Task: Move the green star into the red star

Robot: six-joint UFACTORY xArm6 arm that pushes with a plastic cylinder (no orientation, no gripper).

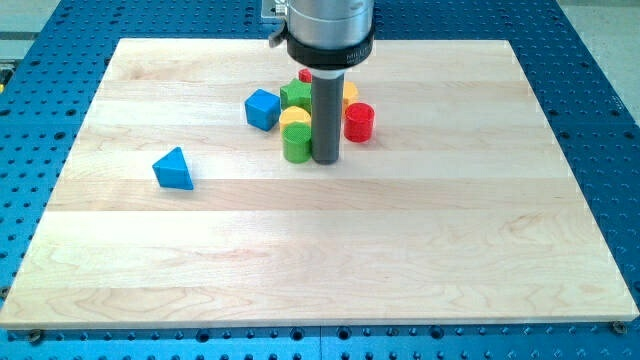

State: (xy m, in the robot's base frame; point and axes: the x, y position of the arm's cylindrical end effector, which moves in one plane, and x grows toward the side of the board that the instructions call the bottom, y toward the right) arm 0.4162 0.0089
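My tip [325,160] rests on the board just right of a green cylinder [296,144]. A green block, which looks like the star [293,96], lies behind a yellow block [295,118], up and left of the tip. A small red piece [304,76] shows just above the green star, touching or nearly touching it. It is mostly hidden by the arm, so I cannot make out its shape. A red cylinder [359,121] stands right of the rod. Another yellow block [350,94] peeks out behind the rod.
A blue cube [262,108] sits left of the cluster. A blue triangle [174,169] lies alone towards the view's left. The wooden board [320,260] sits on a blue perforated table, and the arm's body [325,35] covers the top of the cluster.
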